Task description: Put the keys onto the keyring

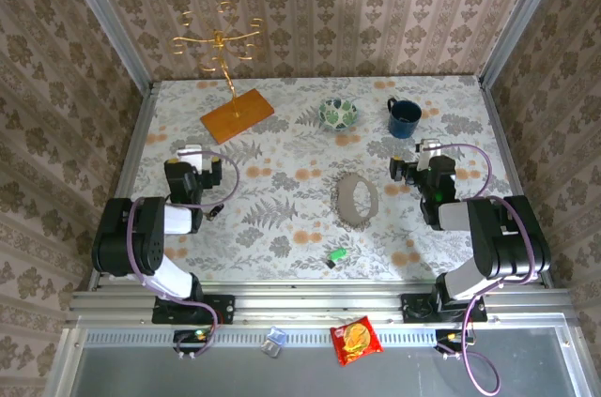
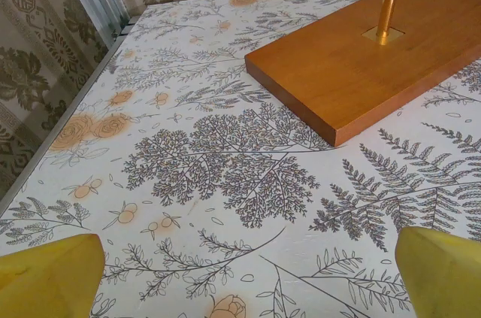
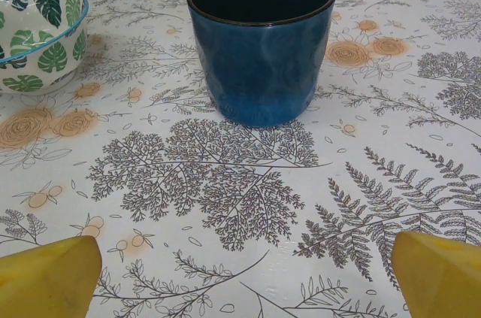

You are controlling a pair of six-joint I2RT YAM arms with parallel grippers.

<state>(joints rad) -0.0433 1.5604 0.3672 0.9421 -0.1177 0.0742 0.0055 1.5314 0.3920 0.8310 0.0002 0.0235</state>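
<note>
A small green and dark piece that looks like the keys lies near the table's front edge, between the two arms. The gold stand with curled hooks, which I take for the keyring, rises from a wooden base at the back left; that base lies ahead of my left gripper. My left gripper is open over bare tablecloth, its yellow fingertips wide apart. My right gripper is open too, facing the blue mug with nothing between its fingertips.
A leaf-patterned bowl stands at the back middle and the blue mug at the back right. A grey ring-shaped roll lies at the centre. A snack packet and a small silvery item lie below the table's front rail.
</note>
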